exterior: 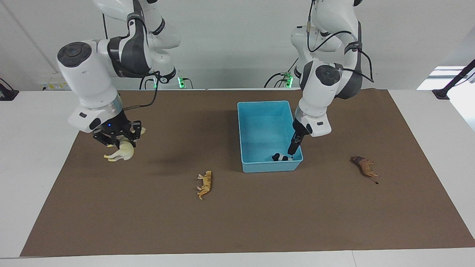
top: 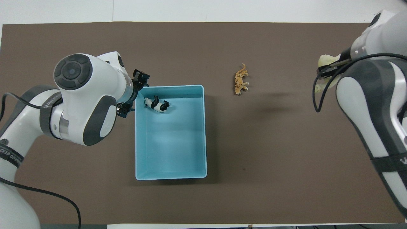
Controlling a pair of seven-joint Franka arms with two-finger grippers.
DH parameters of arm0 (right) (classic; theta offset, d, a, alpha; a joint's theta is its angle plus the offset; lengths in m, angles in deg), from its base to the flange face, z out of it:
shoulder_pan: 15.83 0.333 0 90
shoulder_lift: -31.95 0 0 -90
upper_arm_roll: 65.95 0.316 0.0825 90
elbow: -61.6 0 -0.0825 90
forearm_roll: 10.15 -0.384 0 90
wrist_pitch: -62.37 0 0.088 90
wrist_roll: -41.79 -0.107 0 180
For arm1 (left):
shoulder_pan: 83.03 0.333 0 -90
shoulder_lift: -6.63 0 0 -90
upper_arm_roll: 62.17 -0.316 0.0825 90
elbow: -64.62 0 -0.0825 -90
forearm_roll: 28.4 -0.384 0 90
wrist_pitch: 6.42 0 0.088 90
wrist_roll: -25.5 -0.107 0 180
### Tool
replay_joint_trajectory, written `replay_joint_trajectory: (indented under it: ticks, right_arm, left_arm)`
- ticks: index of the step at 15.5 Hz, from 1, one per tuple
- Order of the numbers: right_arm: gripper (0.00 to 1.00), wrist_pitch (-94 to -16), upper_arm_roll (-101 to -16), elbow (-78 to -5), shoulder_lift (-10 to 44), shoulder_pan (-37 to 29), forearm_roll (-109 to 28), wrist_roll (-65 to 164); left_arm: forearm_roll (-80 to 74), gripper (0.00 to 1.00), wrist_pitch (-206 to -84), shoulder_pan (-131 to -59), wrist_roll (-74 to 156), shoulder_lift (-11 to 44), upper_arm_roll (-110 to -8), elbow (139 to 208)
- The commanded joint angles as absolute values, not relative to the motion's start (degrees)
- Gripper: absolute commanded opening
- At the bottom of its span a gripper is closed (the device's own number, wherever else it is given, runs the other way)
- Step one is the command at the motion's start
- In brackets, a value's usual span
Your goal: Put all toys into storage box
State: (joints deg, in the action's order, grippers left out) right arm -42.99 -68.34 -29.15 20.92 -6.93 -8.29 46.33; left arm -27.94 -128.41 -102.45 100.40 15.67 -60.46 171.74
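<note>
High facing and overhead cameras share the brown mat (exterior: 237,222).

Left gripper (top: 132,95) visible beside own wrist in overhead view — both fingers seen. Cream camel-like toy (top: 327,68) mostly covered by right arm's wrist and cable there. Panda (exterior: 281,157) partly cut by storage box (exterior: 270,166) wall in facing view. Lion (exterior: 364,167) unseen overhead — under left arm.

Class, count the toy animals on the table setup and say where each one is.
4. Panda in the blue box; tiger and lion on the mat; camel held by the right end effector.
</note>
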Motion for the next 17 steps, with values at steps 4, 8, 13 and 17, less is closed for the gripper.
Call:
replay_joint_trajectory:
  ticks: [4, 8, 13, 17]
  right_arm:
    - [0.00, -41.69, -68.23, -27.17, 19.56, 11.21, -6.63, 18.00]
    - [0.00, -42.47, -68.23, -21.55, 13.15, 22.03, -6.63, 4.99]
    - [0.00, -49.66, -68.67, -20.76, 4.81, 29.42, -4.97, -1.62]
    - [0.00, -53.82, -68.41, -20.75, 2.15, 30.13, -4.17, -3.55]
  left_arm:
    - [-30.34, 1.00, -126.91, -87.98, 69.50, 15.33, -60.41, 171.14]
    - [-30.42, 1.00, -131.65, -79.27, 46.11, 17.09, -60.50, 173.34]
    - [-30.42, 1.00, -141.93, -76.01, 42.45, 17.27, -60.68, 181.68]
    - [-30.42, 1.00, -146.68, -76.26, 58.31, 20.42, -60.68, 183.72]
